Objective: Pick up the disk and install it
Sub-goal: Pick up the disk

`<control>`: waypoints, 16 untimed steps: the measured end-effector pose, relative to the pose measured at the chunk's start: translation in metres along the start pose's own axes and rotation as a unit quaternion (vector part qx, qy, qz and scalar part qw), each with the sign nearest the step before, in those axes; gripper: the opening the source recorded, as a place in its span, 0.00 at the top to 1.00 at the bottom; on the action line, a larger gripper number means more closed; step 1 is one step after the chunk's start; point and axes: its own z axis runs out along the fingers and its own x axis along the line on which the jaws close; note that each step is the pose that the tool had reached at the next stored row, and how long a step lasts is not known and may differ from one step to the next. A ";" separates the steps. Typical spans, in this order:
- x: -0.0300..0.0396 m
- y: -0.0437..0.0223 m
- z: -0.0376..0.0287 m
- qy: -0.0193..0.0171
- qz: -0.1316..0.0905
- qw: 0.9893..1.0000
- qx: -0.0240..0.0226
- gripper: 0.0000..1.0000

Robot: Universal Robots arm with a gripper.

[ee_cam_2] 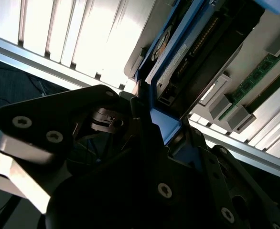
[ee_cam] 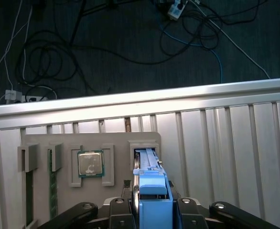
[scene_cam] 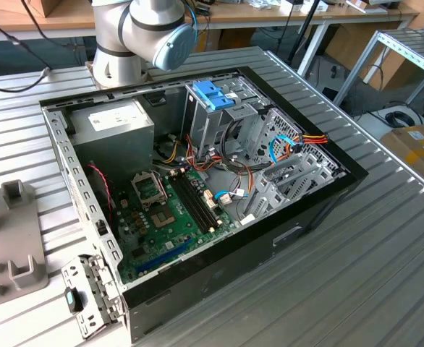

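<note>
Ribbed aluminium tabletop (ee_cam: 226,143) lies under the work, with dark floor and loose cables (ee_cam: 106,47) past its edge. In the first wrist view the gripper (ee_cam: 152,204) is narrowed around the disk (ee_cam: 152,186). Its black fingers (ee_cam: 125,210) sit against both sides of the blue carrier and seem to clamp it, though contact is hard to confirm. The disk stands on edge, its far end at a slot in the grey fixture plate (ee_cam: 116,143), with a processor chip (ee_cam: 90,163) in the neighbouring pocket. In the exterior view the arm (scene_cam: 143,32) rises at eleven o'clock from the open computer case (scene_cam: 74,166).
</note>
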 end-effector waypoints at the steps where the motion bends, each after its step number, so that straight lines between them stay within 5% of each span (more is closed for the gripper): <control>1: 0.0000 0.0000 -0.0012 0.000 0.000 1.000 0.000 0.63; 16: -0.0006 0.0011 -0.0251 0.000 0.000 1.000 0.000 0.63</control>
